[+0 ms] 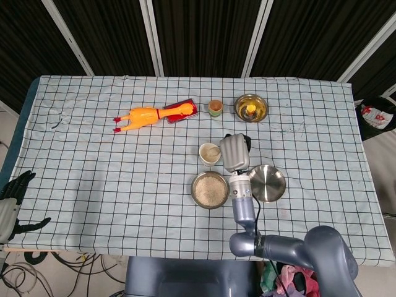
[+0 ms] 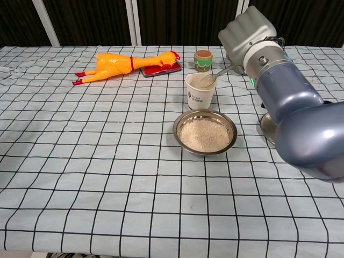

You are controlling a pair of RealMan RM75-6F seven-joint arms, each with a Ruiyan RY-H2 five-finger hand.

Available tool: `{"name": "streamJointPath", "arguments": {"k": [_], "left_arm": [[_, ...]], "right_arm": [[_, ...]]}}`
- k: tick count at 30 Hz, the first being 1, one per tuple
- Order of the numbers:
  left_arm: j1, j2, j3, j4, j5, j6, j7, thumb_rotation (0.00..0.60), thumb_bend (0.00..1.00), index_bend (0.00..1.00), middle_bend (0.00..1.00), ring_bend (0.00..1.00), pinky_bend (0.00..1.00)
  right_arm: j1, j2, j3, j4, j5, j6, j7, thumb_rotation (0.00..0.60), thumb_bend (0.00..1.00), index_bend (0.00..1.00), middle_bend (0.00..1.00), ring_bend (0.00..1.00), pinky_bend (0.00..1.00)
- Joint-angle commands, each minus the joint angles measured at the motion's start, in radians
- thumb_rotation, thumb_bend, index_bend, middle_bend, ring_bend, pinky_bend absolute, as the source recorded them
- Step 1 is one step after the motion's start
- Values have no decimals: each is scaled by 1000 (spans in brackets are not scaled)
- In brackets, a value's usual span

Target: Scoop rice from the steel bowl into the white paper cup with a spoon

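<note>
A steel bowl [image 1: 210, 189] [image 2: 205, 132] full of white rice sits near the table's middle. Just behind it stands the white paper cup [image 1: 210, 153] [image 2: 200, 91]. My right hand [image 1: 234, 152] [image 2: 248, 33] grips a metal spoon [image 2: 217, 76], tilted down with its bowl inside the cup's mouth; the arm hides the fingers. In the head view the spoon is covered by the hand. My left hand [image 1: 11, 201] hangs off the table's left front corner, fingers apart, holding nothing.
An upturned steel lid [image 1: 267, 182] [image 2: 270, 127] lies right of the rice bowl. At the back are a yellow rubber chicken [image 1: 143, 116] [image 2: 115, 64], a red tray [image 1: 184, 109], a small green-brown pot [image 1: 215, 107] [image 2: 203, 59] and a steel bowl holding something yellow [image 1: 250, 107].
</note>
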Motion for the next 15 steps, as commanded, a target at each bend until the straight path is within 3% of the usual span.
{"name": "streamJointPath", "arguments": {"k": [1, 8, 15], "left_arm": [[0, 0, 0, 0, 0, 0, -1, 600, 0, 0, 0, 0, 0], [0, 1, 1, 0, 2, 0, -3, 600, 0, 0, 0, 0, 0], [0, 1, 1, 1, 3, 1, -2, 600, 0, 0, 0, 0, 0]], "right_arm": [[5, 10, -48, 26, -53, -15, -32, 600, 521, 720, 1000, 1000, 1000], [13, 54, -172, 74, -216, -45, -76, 600, 522, 720, 1000, 1000, 1000], [1, 71, -214, 102, -306, -71, -84, 600, 522, 720, 1000, 1000, 1000]]}}
